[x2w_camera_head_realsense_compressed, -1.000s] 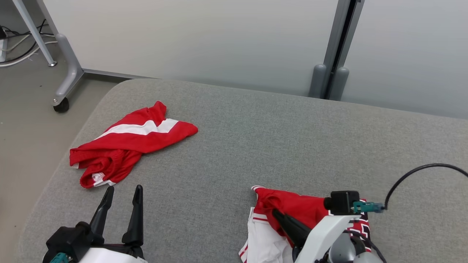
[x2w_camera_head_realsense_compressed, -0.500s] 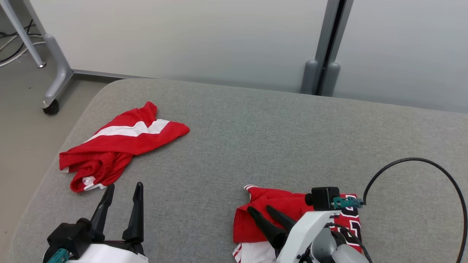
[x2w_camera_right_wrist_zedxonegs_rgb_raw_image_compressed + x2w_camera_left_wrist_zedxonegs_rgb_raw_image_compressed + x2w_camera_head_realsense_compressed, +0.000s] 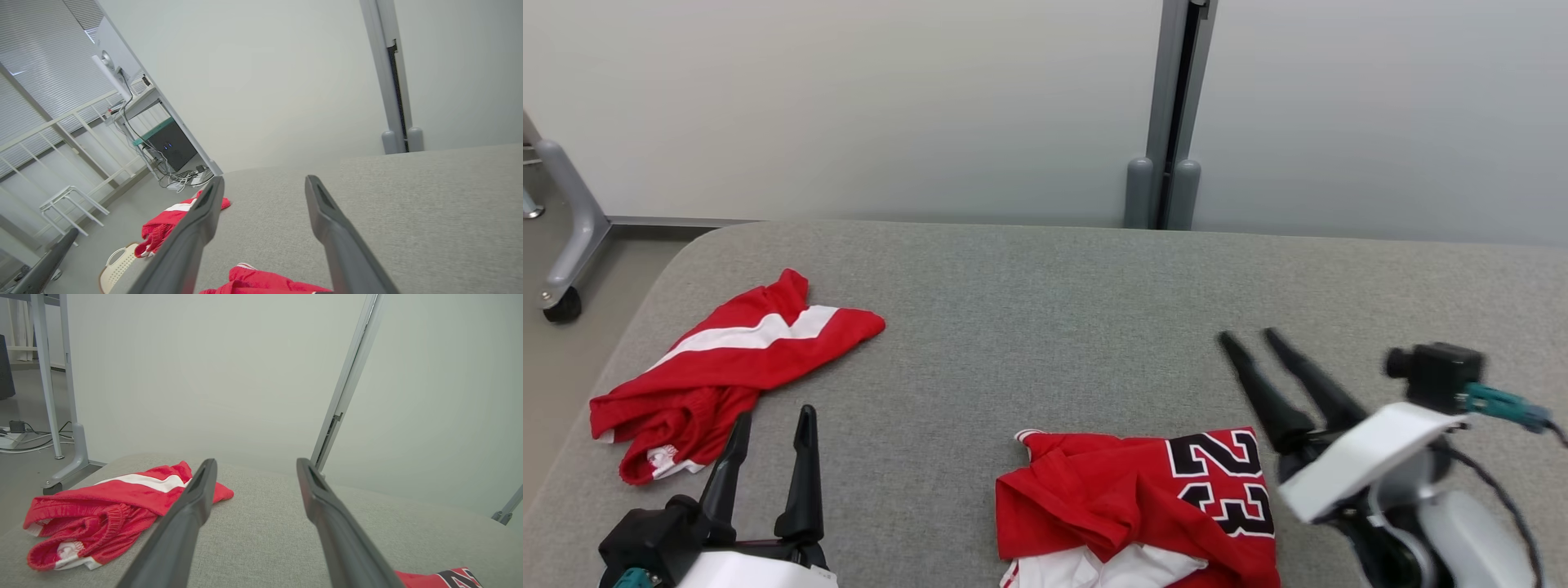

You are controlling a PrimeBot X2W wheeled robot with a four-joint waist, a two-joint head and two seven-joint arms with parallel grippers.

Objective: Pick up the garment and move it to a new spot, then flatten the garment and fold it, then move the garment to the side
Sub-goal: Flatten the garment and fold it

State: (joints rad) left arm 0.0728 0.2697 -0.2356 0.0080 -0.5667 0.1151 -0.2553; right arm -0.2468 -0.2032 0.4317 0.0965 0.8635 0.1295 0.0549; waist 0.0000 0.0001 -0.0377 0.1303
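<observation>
Red no. 23 jersey (image 3: 1127, 506) lay crumpled on grey bench (image 3: 1045, 310), front-centre. R gripper (image 3: 1247, 335) hung just right of it, jaws apart, empty. L gripper (image 3: 774, 413) jaws apart, empty, nr red shorts (image 3: 727, 359).

Surroundings of the grey fabric-covered table (image 3: 1045, 310)
Red shorts (image 3: 727, 359) with a white stripe are seen crumpled near the table's left edge. A grey partition post (image 3: 1176, 98) is set against the pale wall behind. A castor (image 3: 560, 304), a computer tower (image 3: 173, 147), tangled cables (image 3: 182, 179) and a white stool (image 3: 61, 196) are seen on the floor beyond.
</observation>
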